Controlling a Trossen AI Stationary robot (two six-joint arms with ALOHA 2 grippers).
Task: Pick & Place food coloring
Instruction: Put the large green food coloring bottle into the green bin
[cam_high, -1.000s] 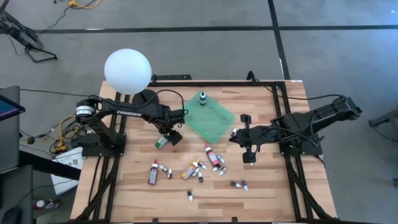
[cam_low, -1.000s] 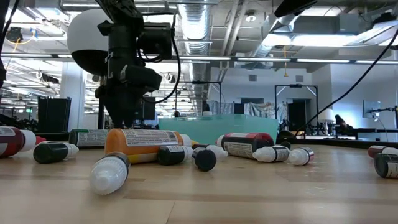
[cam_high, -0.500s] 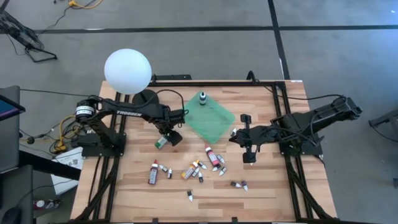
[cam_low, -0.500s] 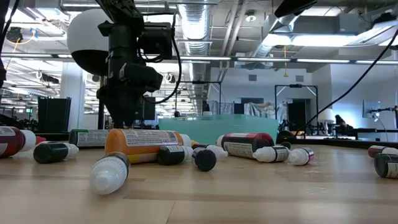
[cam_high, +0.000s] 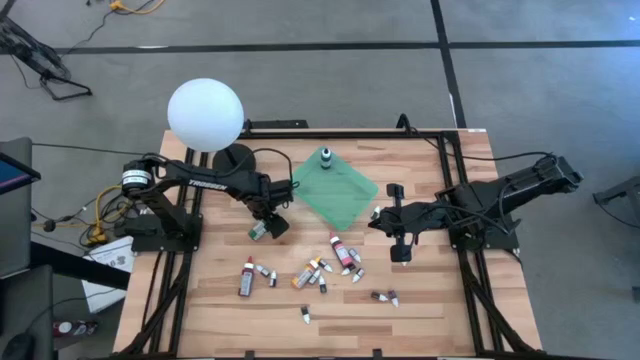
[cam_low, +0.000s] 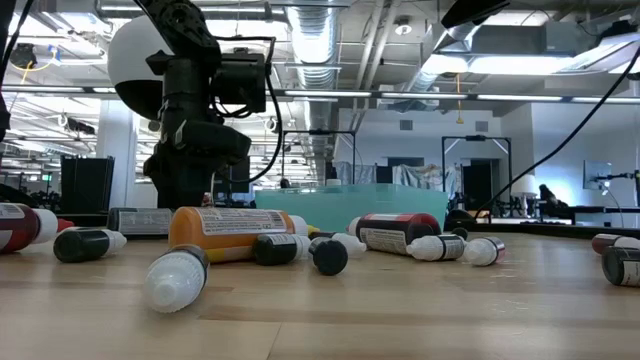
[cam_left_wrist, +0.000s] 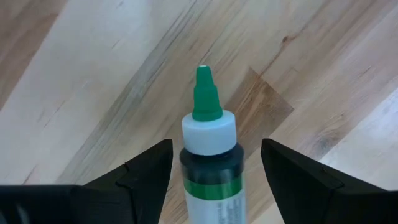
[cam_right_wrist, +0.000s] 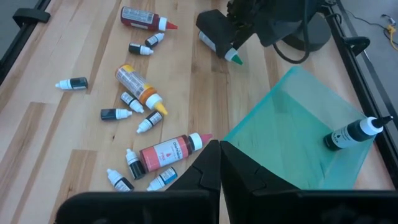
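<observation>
A dark food coloring bottle with a white collar and green tip (cam_left_wrist: 209, 155) lies on the wooden table left of the green tray (cam_high: 338, 192). My left gripper (cam_high: 263, 226) points down over it, open, one finger on each side of the bottle's neck end, with a gap on both sides (cam_left_wrist: 214, 149). A dark white-capped bottle (cam_high: 325, 157) rests on the tray's far corner. Several more food coloring bottles (cam_high: 318, 272) lie scattered toward the near edge. My right gripper (cam_high: 400, 256) hangs shut above the table, right of the tray, holding nothing.
A white globe lamp (cam_high: 205, 115) on a black base stands at the far left corner, close behind my left arm. In the right wrist view a pink-capped red bottle (cam_right_wrist: 169, 152) and small white-tipped ones lie just near of the tray (cam_right_wrist: 292, 134).
My left gripper has come down toward the green-tipped bottle, shifting slightly toward the table's left edge, and has stayed open. The bottle has not moved.
</observation>
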